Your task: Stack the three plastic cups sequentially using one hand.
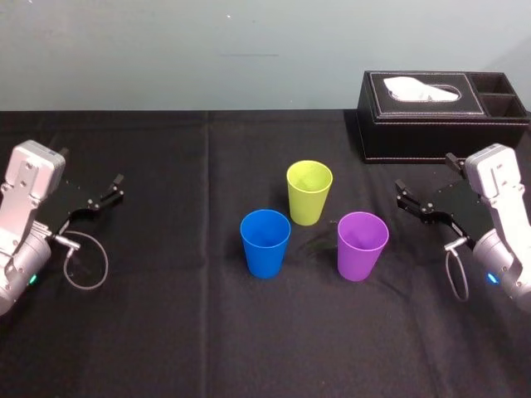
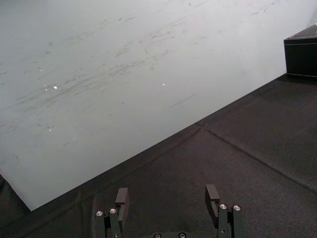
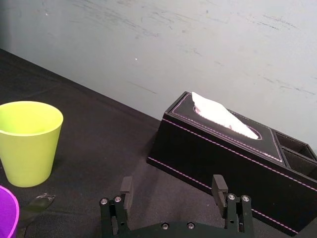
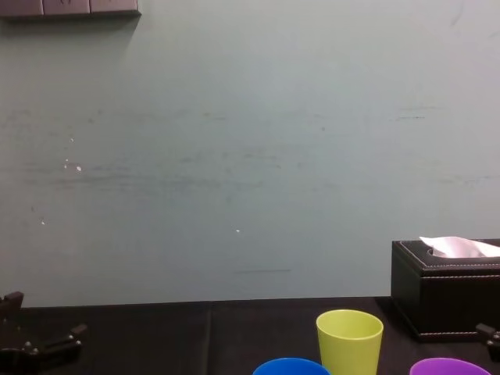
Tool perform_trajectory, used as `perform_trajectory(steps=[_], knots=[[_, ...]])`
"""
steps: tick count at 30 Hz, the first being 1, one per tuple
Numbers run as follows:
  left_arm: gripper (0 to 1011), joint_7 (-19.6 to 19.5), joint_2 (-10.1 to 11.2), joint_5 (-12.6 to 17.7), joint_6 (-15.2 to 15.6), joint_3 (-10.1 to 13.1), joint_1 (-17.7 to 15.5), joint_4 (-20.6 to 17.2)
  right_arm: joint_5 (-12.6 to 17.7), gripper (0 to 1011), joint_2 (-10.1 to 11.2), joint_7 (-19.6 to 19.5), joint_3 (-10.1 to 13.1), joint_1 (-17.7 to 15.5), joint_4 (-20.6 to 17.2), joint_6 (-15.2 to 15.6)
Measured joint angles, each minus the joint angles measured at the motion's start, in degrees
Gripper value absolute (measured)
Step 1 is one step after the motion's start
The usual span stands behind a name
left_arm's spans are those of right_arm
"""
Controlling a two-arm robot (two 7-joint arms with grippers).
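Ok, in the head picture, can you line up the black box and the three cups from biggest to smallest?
1. Black tissue box: clearly largest.
2. Blue cup, purple cup and yellow-green cup: about alike; the yellow-green one stands farther back, so I won't rank them.

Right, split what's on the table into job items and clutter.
Job: yellow-green tapered plastic cup, blue plastic cup, purple plastic cup; open left tool and right tool, parked at the sides.
Lying about: black rectangular tissue box, far right.
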Motion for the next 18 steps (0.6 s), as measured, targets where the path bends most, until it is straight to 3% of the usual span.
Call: perform_trajectory(steps=[18], knots=[[1011,0.0,0.0,0.0,0.0,0.0,0.0,0.0,0.0,1003,0.0,0.0,0.0,0.0,0.0,0.0]])
